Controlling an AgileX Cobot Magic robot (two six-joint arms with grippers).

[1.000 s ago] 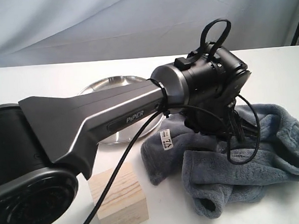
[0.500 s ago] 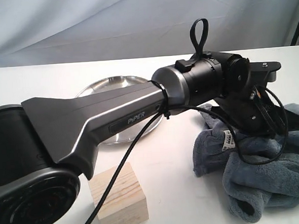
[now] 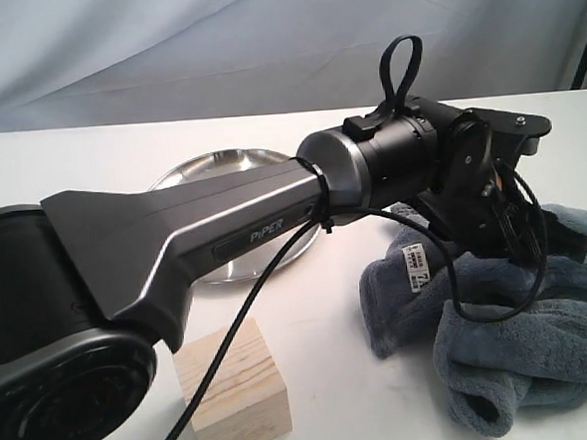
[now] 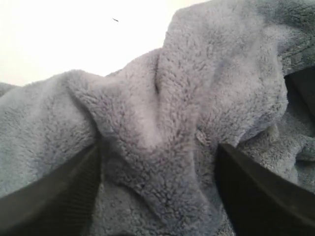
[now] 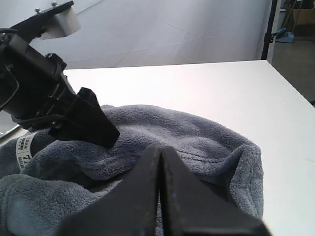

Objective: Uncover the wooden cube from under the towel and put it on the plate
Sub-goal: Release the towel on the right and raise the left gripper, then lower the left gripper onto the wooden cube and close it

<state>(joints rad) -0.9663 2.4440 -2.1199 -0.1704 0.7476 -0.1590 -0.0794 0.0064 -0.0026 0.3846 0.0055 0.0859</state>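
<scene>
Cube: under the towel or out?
Out. The wooden cube sits bare on the table, clear of the towel, which is bunched under the left gripper. Not on the plate.

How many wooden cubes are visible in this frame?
1. The wooden cube sits uncovered on the table at the exterior view's near left, apart from the towel and the plate. The towel's folds could hide another.

A white table (image 3: 120, 151) stands before a creased pale backdrop sheet (image 3: 213, 45), with a black pole (image 5: 268, 29) beside.
</scene>
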